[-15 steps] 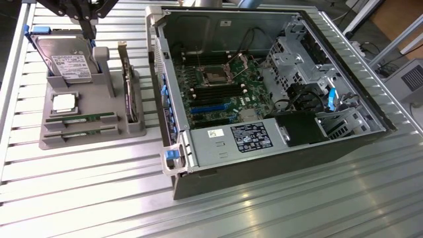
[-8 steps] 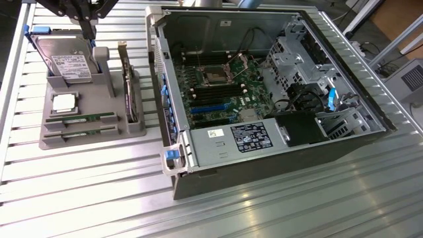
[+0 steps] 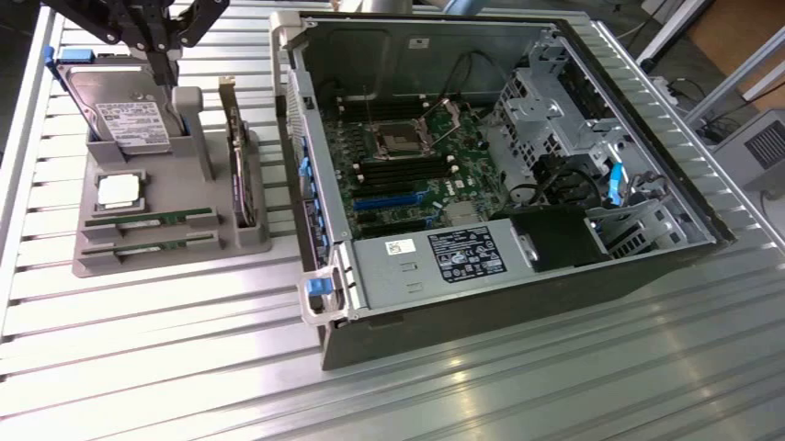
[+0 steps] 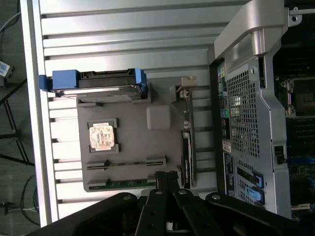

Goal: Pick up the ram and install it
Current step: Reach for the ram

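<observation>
Gripper (image 3: 164,73) up over far end of holder (image 3: 172,260), near HDD (image 3: 123,115); fingers pressed together, nothing held. Ram (image 3: 153,219) not picked yet: sits in holder slot, 2nd stick (image 3: 145,241) just beside. Ext. view: ram at 6 o'clock from gripper, well apart, CPU (image 3: 119,188) between; long axis runs 9–3. Open case (image 3: 491,310) at 3 o'clock of holder, mobo (image 3: 405,175) bare inside.

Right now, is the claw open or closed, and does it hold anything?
Claw: closed, fingertips together, holding nothing.
</observation>
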Robot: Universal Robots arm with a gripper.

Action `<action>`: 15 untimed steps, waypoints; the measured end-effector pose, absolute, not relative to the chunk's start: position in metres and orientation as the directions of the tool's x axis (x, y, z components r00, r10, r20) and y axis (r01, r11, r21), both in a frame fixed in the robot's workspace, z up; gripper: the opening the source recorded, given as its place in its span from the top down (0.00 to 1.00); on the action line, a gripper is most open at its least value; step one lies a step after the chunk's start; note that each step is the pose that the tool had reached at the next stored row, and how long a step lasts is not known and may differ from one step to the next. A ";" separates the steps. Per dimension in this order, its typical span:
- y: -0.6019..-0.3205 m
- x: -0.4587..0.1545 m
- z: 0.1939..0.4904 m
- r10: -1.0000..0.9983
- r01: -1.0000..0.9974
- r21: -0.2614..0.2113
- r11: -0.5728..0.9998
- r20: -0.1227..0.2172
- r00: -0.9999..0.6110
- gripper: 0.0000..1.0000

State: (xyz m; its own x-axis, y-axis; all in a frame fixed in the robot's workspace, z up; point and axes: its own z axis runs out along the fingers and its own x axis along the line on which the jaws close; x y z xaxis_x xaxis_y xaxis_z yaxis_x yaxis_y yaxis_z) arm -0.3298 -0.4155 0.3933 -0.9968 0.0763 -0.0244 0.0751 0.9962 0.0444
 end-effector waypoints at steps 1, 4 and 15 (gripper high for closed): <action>-0.419 -0.330 0.393 0.076 0.075 0.045 0.996 -0.025 -0.997 0.90; -0.430 -0.330 0.393 0.076 0.075 0.044 0.996 -0.024 -0.997 0.90; -0.458 -0.330 0.393 0.076 0.075 0.044 0.996 -0.024 -0.997 0.90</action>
State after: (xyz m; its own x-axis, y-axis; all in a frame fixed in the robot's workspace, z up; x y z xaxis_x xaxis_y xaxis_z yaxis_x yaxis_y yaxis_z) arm -0.3298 -0.4581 0.3933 -0.9968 0.0764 -0.0244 0.0752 0.9962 0.0444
